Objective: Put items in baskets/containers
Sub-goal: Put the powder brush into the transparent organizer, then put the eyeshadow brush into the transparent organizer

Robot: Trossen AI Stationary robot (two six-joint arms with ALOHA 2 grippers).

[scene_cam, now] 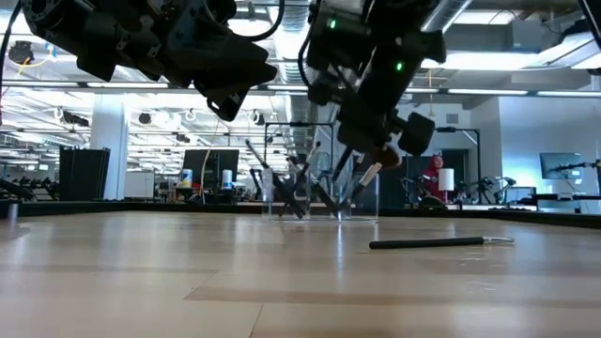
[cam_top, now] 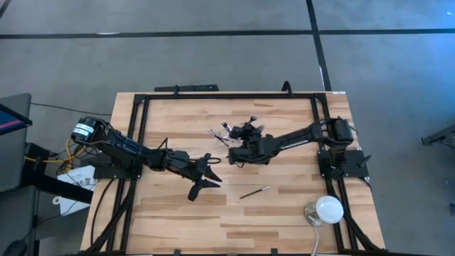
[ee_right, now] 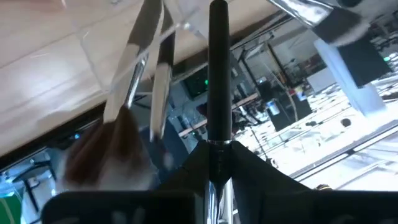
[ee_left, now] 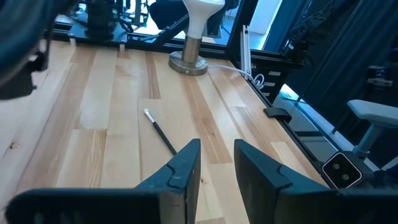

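A clear container (scene_cam: 280,155) stands near the table's far middle, with several brushes (scene_cam: 300,188) leaning inside it. My right gripper (cam_top: 235,151) hovers just by the container (cam_top: 239,131), shut on a black-handled brush (ee_right: 217,68) whose free end points toward the container's clear rim (ee_right: 180,25). One more slim brush (cam_top: 254,192) lies flat on the table near the front; it also shows in the low view (scene_cam: 437,242) and the left wrist view (ee_left: 160,132). My left gripper (cam_top: 207,176) waits open above the table's middle left, empty. My right gripper pinches the brush between its two fingers at the silver band (ee_right: 217,157) where the black handle begins. The handle sticks out ahead past the fingertips, along the line of the fingers. The brush is lifted clear of the table, slanting (scene_cam: 369,176) beside the container.
A white dome lamp (cam_top: 328,209) on a round base stands at the table's front right corner, with its cable (ee_left: 239,70) running to the edge. A black frame rail (cam_top: 227,95) borders the wooden table. Bare wood lies between my left gripper and the loose brush.
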